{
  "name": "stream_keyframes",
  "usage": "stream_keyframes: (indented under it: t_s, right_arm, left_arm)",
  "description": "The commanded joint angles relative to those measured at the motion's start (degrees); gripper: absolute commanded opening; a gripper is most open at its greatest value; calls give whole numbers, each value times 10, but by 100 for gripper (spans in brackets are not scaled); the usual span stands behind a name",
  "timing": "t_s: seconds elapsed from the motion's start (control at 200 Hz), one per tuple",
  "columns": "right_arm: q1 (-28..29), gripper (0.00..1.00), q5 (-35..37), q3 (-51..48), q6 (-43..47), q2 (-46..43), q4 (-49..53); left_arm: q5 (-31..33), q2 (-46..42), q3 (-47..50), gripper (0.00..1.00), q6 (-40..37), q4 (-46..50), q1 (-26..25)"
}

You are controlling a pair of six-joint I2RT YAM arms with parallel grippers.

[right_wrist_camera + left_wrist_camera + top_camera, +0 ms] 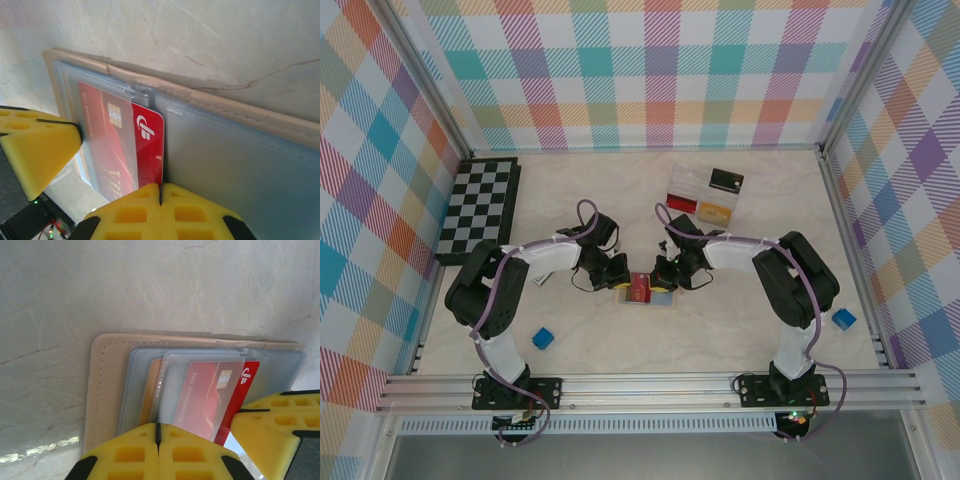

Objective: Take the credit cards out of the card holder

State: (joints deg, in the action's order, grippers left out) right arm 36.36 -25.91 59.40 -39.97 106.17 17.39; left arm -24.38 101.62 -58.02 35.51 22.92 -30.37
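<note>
Left jaws: closed, tips at near edge of card holder (107,385); grip on sleeve unclear.
Card holder: open flat on surface (620,200), between both jaws, long axis left-right.
Red card (145,145): partly out of clear sleeve, long axis across holder, exposed side toward right arm.
Right jaws: closed, at exposed side, nearer.

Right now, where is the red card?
The red card lies at the middle of the table in the top view, between the left gripper and right gripper, partly out of a clear pocket in the open holder.
</note>
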Motion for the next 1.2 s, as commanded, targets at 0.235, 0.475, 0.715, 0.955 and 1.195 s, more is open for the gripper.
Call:
stream_keyframes:
  t_s: [0.235, 0.475, 0.715, 0.955, 1.195]
  right_arm:
    - [-2, 4, 8, -3, 11, -9, 15]
    - [-2, 20, -8, -2, -1, 10, 0]
    - [-2, 22, -34, -5, -12, 19, -33]
    - [-2, 19, -34, -6, -22, 19, -45]
    - [-6, 5, -3, -18, -18, 0, -24]
  left_arm:
    - [29, 19, -8, 0, -17, 43, -5]
    - [28, 22, -5, 0, -18, 43, -5]
    - [28, 21, 1, 0, -14, 42, -5]
    - [28, 21, 5, 0, -12, 40, -5]
    - [35, 18, 5, 0, -13, 43, -5]
